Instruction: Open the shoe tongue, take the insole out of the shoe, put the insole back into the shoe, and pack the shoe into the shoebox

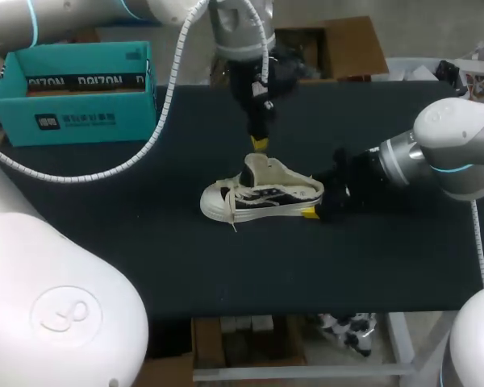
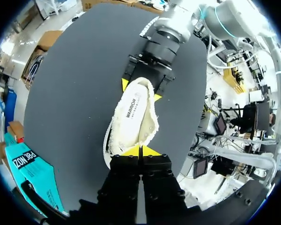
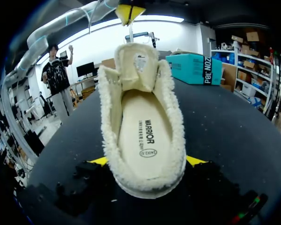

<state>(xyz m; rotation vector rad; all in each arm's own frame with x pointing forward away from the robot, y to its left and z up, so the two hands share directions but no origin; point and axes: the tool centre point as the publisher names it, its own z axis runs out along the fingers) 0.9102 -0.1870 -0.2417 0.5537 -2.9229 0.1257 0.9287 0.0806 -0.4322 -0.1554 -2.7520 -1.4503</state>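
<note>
A white-and-black sneaker (image 1: 262, 196) lies on the black table (image 1: 145, 234), toe to the left. Its fleece tongue (image 3: 136, 65) stands upright, and the cream insole (image 3: 143, 136) lies inside. My left gripper (image 1: 260, 145) hangs tips-down just above the tongue's top edge, shut (image 2: 140, 151). A thin line runs from its tips toward the tongue; I cannot tell whether it holds anything. My right gripper (image 1: 315, 197) stands wide around the heel, one yellow fingertip (image 3: 100, 161) pressing each side of the shoe. The teal shoebox (image 1: 77, 93) sits at the back left, open side up.
The table's front edge (image 1: 306, 310) runs below the shoe. My left arm's white cable (image 1: 157, 133) loops over the table between the shoebox and the shoe.
</note>
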